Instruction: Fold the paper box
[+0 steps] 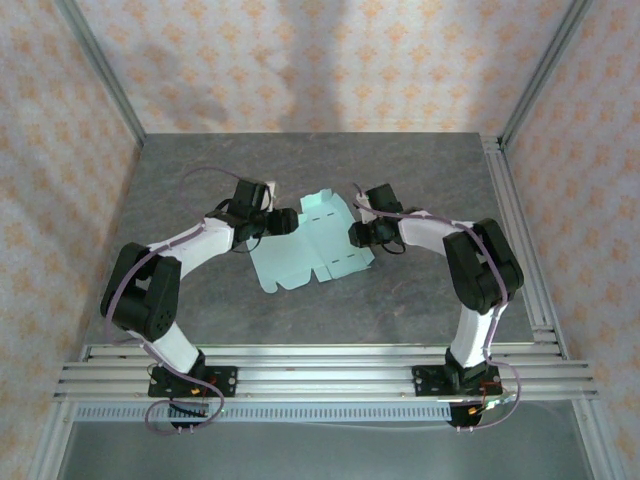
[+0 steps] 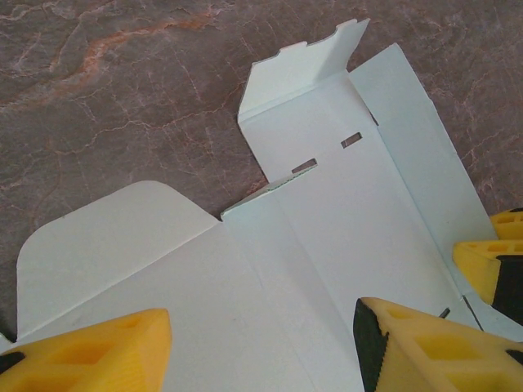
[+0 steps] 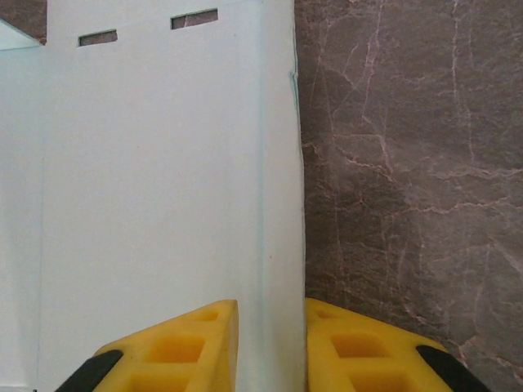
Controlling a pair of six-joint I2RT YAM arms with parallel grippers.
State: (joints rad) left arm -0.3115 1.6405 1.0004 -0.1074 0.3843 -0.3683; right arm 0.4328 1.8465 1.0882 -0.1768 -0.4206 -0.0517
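Peach flowered wallpaper [image 1: 300, 60] lines the three walls around a dark, stone-patterned table [image 1: 420, 180], with silver rails [image 1: 320, 365] along its near edge where the two arms are bolted. At the middle of the table lies the paper box [image 1: 305, 250], opened out as a pale mint sheet, between the two arms reaching in from either side. The left gripper [image 1: 292, 222] sits at the sheet's upper left edge and the right gripper [image 1: 353, 234] at its right edge. From the left wrist, the left gripper [image 2: 261, 351] has its yellow fingers [image 2: 98, 351] spread wide over the sheet [image 2: 343, 220]; a rounded flap [image 2: 106, 237] lies flat at the left, a notched end flap [image 2: 302, 77] stands tilted up at the far end, and two small slots [image 2: 304, 166] mark a crease. From the right wrist, the right gripper [image 3: 271, 347] has its fingers [image 3: 192, 343] narrow, with the sheet's [image 3: 155, 188] thin edge strip in the gap between them; I cannot tell whether they actually pinch it.
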